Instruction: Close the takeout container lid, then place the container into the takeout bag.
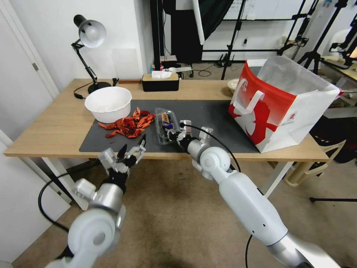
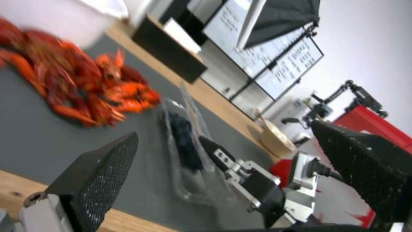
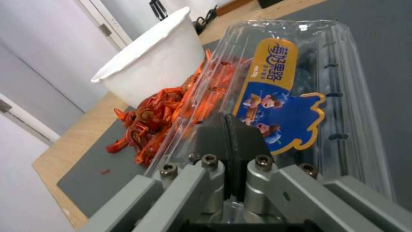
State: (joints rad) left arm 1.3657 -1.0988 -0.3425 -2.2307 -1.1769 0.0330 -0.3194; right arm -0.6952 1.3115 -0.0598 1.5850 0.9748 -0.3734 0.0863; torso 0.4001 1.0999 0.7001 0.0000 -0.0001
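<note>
The right gripper (image 1: 174, 133) is clenched on the near edge of the small clear plastic clamshell takeout container (image 1: 166, 124), its two dark pads pressed together on the thin plastic rim in the right wrist view. The container lies on the dark grey mat (image 1: 208, 115) just ahead of that claw, long side running away from it, dark blue berries showing through. Its clear lid (image 3: 292, 80), which carries a blue and yellow sticker, is still partly raised over the tray half, not yet snapped shut.

To the left of the claw, just beyond the container, sits a heap of red crayfish (image 1: 128, 125), and past that a large white bowl (image 1: 108, 103). Well off to the claw's right stands the large red and white paper takeout bag (image 1: 279, 104), mouth open and silvery lining showing. The left gripper (image 1: 131, 150) hovers released, fingers spread, at the table's near edge, left of the container and apart from it.

The step in hand looks like closing the lid before the carry. Thin plastic flexes, so the pinch should stay firm yet not crush the rim. Once the lid is shut, lifting level would keep it from springing open, and the box should rise clear before swinging right, entering the bag between the white handles (image 1: 250, 101) from above
</note>
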